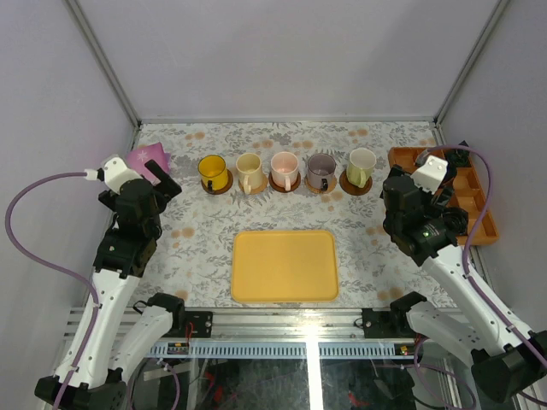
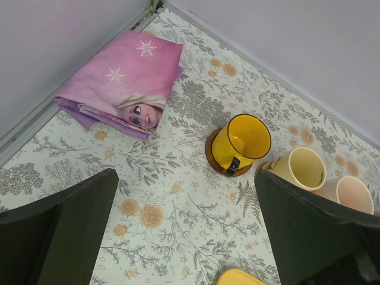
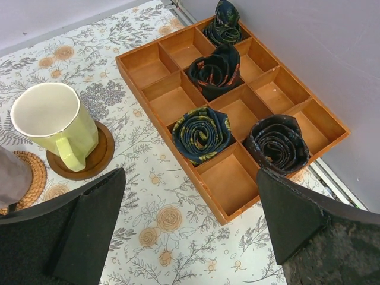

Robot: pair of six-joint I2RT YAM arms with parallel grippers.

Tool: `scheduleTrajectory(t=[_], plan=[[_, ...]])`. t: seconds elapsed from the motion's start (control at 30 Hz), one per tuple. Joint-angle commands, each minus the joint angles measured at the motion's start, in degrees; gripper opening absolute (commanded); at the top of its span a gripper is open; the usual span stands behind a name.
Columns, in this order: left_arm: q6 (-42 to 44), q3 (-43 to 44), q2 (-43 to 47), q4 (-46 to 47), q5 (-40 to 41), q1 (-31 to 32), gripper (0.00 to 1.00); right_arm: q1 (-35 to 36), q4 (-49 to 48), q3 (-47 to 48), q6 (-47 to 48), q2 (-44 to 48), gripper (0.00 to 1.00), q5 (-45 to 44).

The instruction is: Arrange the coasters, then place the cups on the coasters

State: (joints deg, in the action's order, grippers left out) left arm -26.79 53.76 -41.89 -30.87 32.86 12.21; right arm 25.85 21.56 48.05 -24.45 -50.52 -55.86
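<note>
Several cups stand in a row at the back of the table, each on a round coaster: yellow cup [image 1: 212, 170], cream cup [image 1: 249, 171], pink cup [image 1: 285, 168], grey-purple cup [image 1: 320, 169] and pale greenish cup [image 1: 361, 165]. The left wrist view shows the yellow cup [image 2: 240, 140] on a dark brown coaster [image 2: 212, 151], beside the cream cup [image 2: 301, 168]. The right wrist view shows the greenish cup [image 3: 54, 122] on its brown coaster [image 3: 101, 155]. My left gripper [image 1: 164, 181] is open and empty, left of the row. My right gripper [image 1: 395, 179] is open and empty, right of it.
A flat yellow tray [image 1: 285, 266] lies at the front centre. A folded pink cloth [image 2: 126, 80] sits in the back left corner. A wooden compartment box [image 3: 231, 101] with dark rolled fabric [image 3: 202, 133] stands along the right side.
</note>
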Motion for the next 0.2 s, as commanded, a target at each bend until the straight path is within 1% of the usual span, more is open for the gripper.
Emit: scheduleTrajectory(t=[0.0,0.17], plan=[[-1.67,-0.14,0.06,-1.32,4.42,-0.35,1.00,-0.11,-1.35,0.47,-0.78,-0.20,0.99,-0.61],[-2.52,-0.30,-0.10,-1.79,5.11,-0.41,1.00,-0.10,-1.43,0.28,-0.42,-0.04,0.99,-0.61]])
